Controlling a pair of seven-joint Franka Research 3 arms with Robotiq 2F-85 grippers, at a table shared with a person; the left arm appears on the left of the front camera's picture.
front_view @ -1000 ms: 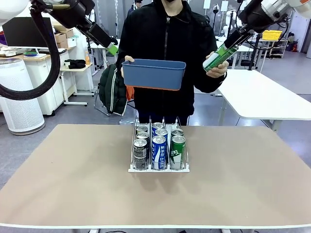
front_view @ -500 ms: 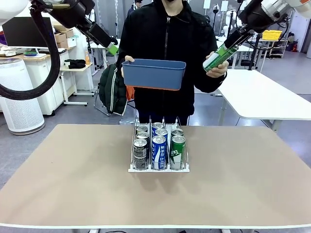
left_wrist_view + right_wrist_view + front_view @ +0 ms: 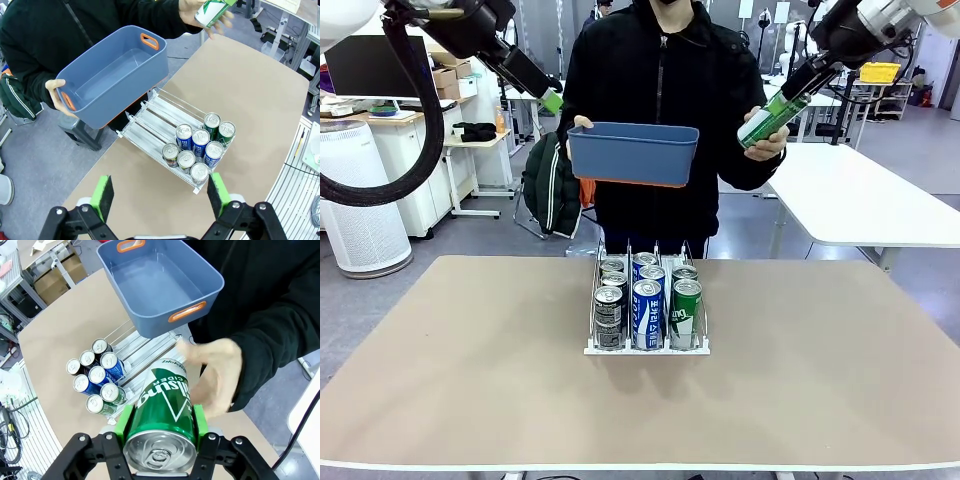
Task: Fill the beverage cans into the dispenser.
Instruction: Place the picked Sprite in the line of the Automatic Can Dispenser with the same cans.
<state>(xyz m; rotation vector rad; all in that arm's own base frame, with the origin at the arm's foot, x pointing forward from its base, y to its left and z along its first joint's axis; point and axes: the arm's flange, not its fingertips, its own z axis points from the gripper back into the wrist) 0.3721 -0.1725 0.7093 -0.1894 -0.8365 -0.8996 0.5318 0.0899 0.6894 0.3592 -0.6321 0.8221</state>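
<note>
We count eight beverage cans [image 3: 648, 305] standing in the dispenser [image 3: 647, 347], which sits near the middle of the surface [image 3: 470, 380], toward its far edge: three black-grey, three blue, two green, crowded at the end nearest us. A ninth, a green can [image 3: 165, 412], is clamped in our right hand [image 3: 160, 426], raised above the far right of the surface; the person's hand [image 3: 215, 377] lies against that can too. Our left hand [image 3: 162, 192] hangs high with its jaws spread wide, gripping nothing. The person holds one blue tub [image 3: 634, 153] above the far edge.
</note>
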